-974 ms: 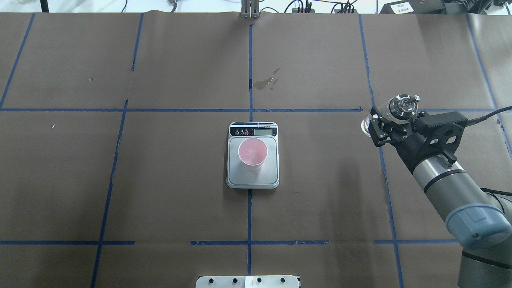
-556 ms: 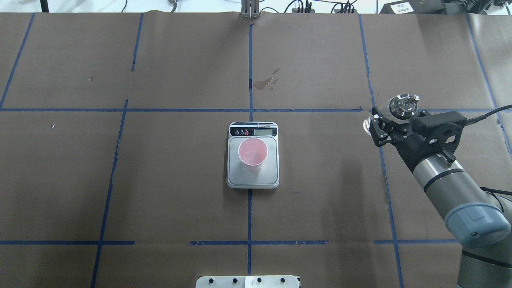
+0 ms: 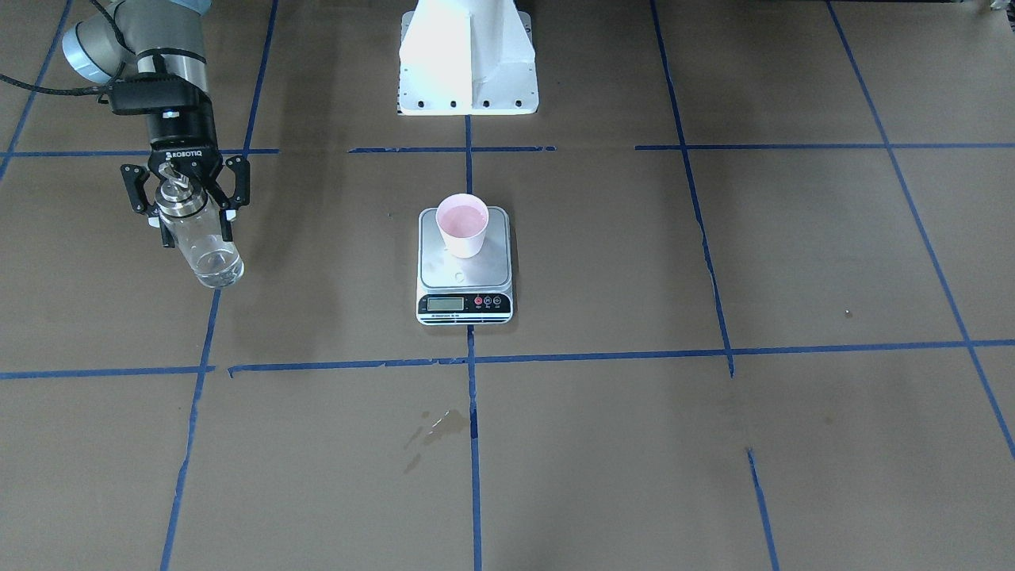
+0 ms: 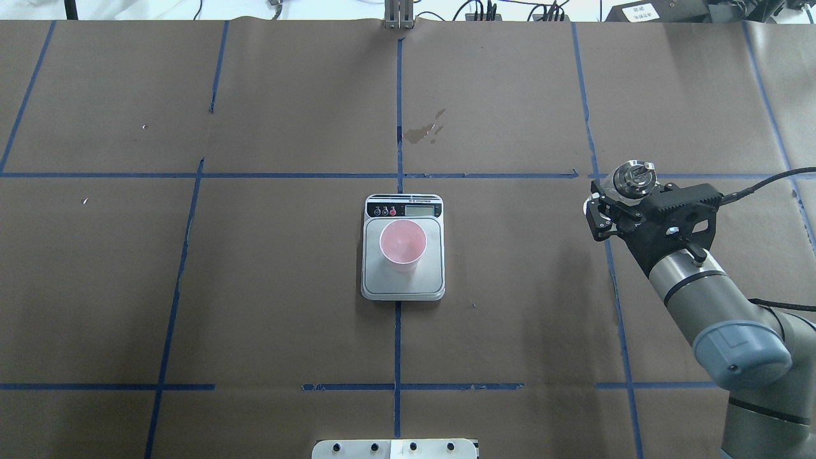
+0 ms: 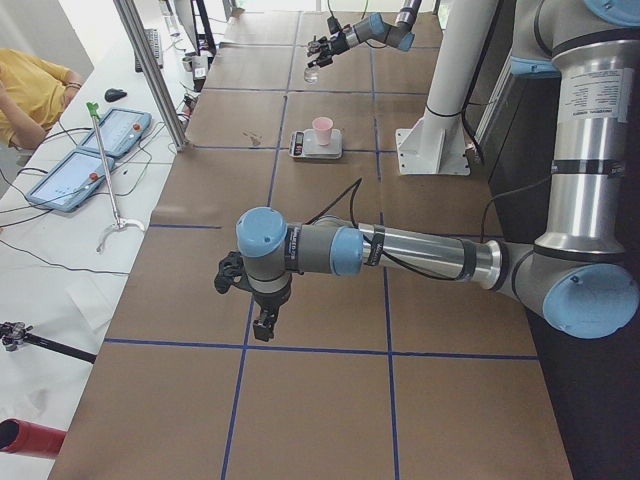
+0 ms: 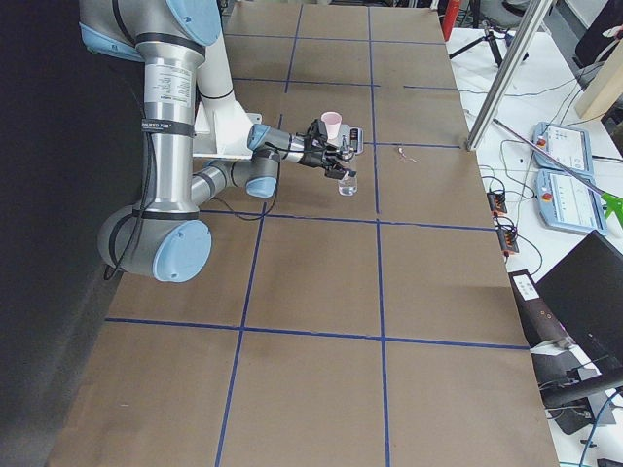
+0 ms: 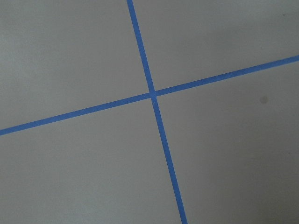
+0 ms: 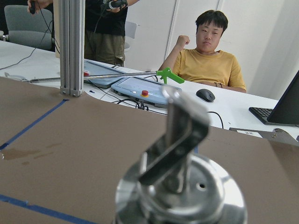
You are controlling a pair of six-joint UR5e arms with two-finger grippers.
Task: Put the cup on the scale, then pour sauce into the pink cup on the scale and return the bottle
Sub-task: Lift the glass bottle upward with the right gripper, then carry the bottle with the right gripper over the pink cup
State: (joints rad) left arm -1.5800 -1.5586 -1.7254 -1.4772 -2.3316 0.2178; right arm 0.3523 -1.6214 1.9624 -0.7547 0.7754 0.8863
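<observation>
The cup (image 4: 403, 243), white outside and pink inside, stands upright on the scale (image 4: 431, 275) at the table's middle; it also shows in the front-facing view (image 3: 462, 226) on the scale (image 3: 465, 304). My right gripper (image 4: 602, 207) is shut on the clear bottle (image 3: 203, 247) at the table's right side, fingers around its upper body. The bottle is tilted with its base well above the paper (image 6: 348, 183). Its silver pourer cap (image 8: 180, 186) fills the right wrist view. My left gripper (image 5: 262, 325) shows only in the exterior left view, far from the scale; I cannot tell if it is open.
A wet stain (image 4: 427, 131) marks the paper beyond the scale. The white robot base (image 3: 468, 55) stands at the near edge. A metal post (image 8: 72, 46), control pads and seated operators lie past the far edge. Blue tape lines cross the brown paper.
My right arm has lowered the bottle and drawn it slightly back toward the robot, bringing it more upright. The cup and scale have not moved.
</observation>
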